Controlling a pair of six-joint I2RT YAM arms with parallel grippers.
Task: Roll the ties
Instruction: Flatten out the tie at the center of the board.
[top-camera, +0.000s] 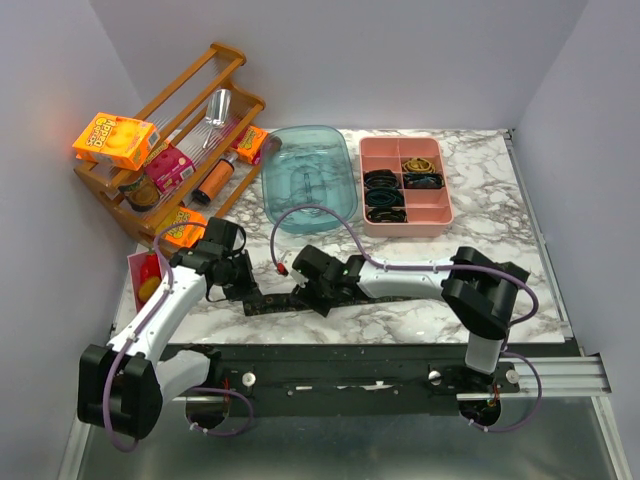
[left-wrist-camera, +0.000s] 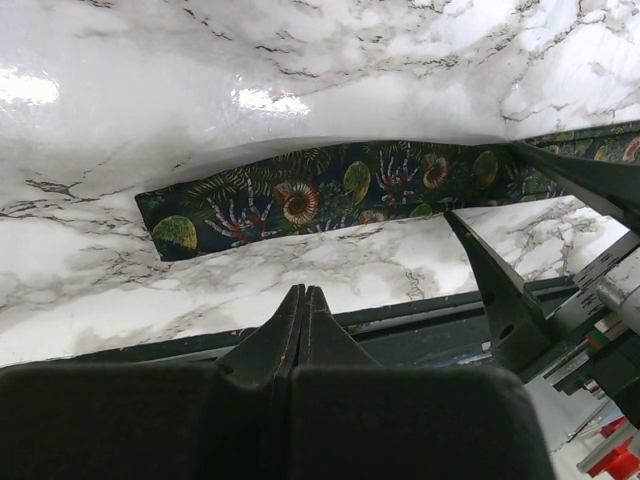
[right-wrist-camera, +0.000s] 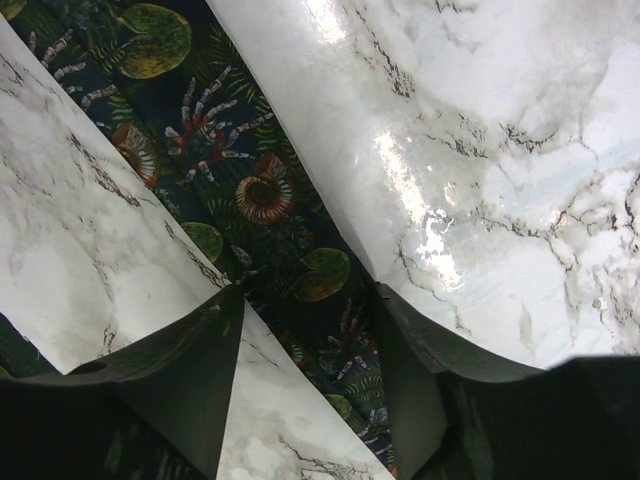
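I see one tie (top-camera: 272, 301) lying flat along the table's near edge, about 6 o'clock from the blue tub (top-camera: 310, 178). My right gripper (right-wrist-camera: 308, 292) straddles it with jaws spread (ready to pinch the cloth, I judge). My left gripper (left-wrist-camera: 302, 296), jaws pressed together and empty, hovers by the tie's 9 o'clock end.

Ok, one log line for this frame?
phase: pre-roll | tie: flat, unrolled on marble table | left gripper: shut, empty, off the tie | right gripper: open, astride tie

Left hand (top-camera: 241, 287), right hand (top-camera: 316, 297) at tie (top-camera: 274, 303)
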